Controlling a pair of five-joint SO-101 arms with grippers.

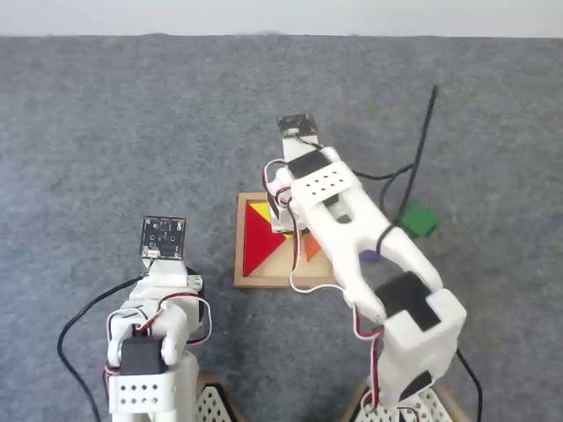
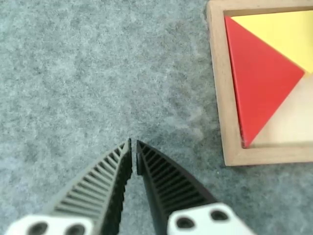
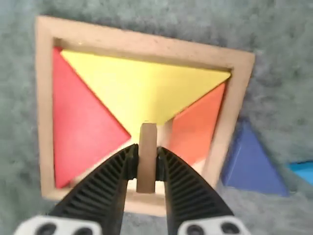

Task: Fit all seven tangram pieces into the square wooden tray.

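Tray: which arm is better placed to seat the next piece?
Right. Its claw already grips a tan piece edge-on over the tray. The left claw is shut on nothing, over the carpet beside the tray.

I'm looking down at a table (image 1: 132, 132) covered in grey carpet, and the square wooden tray (image 1: 264, 281) is lying flat on it near the middle. A green piece (image 1: 417, 219) is sitting on the carpet to the tray's right, with a blue triangle (image 3: 252, 164) lying just beside the tray's rim and a light blue piece (image 3: 303, 169) resting near that. A black cable (image 1: 422, 149) is trailing across the carpet past the green piece.
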